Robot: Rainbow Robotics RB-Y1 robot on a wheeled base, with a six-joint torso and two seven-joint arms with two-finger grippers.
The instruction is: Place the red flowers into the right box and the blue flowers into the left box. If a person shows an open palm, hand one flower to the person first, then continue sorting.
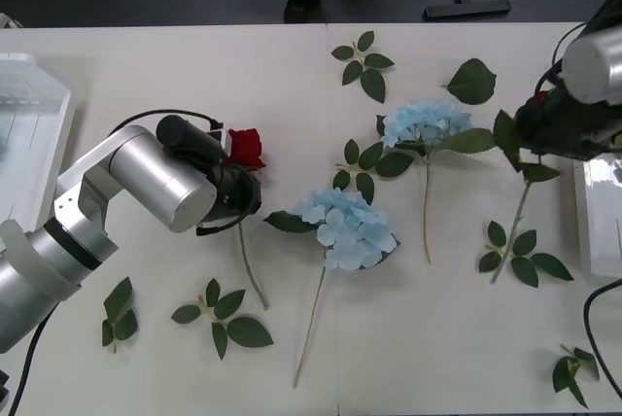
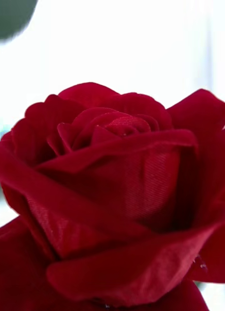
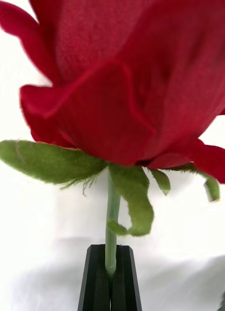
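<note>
A red flower (image 1: 246, 147) lies left of the table's middle, its head just past my left gripper (image 1: 238, 171). In the left wrist view the black fingers (image 3: 97, 279) are shut on its green stem (image 3: 111, 228) just below the head. My right gripper (image 1: 530, 131) hangs at the right over the head end of a second red flower (image 2: 112, 194); its stem and leaves (image 1: 515, 217) trail toward me. Two blue flowers (image 1: 350, 226) (image 1: 425, 122) lie in the middle. The left box (image 1: 34, 115) is at the left edge, the right box (image 1: 595, 212) at the right edge.
Loose green leaf sprigs lie scattered on the table: at the far middle (image 1: 362, 61), beside the far blue flower (image 1: 471, 81), between the blue flowers (image 1: 360, 168), at the near left (image 1: 225, 314) (image 1: 117, 311) and in the near right corner (image 1: 573, 369).
</note>
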